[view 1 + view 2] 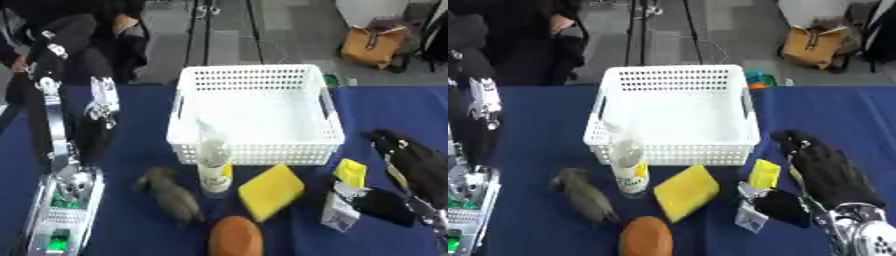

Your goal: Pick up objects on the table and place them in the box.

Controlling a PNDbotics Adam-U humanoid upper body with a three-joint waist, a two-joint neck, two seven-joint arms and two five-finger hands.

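A white perforated box (254,75) stands at the table's middle back, with nothing showing inside it. In front of it stand a clear bottle (213,161) with a yellow label, a yellow sponge (271,191), a grey-brown soft toy (171,195) and an orange-brown round thing (234,237). To the right is a small yellow-and-white carton (750,215). My right hand (826,170) lies at the right with fingers stretched away from me, its thumb beside the carton. My left hand (101,106) is raised at the left, fingers up, holding nothing.
The table wears a dark blue cloth (140,145). My left forearm (61,210) with silver casing fills the lower left corner. Beyond the far edge are a dark-clothed person at the upper left and a tan bag (372,45) on the floor.
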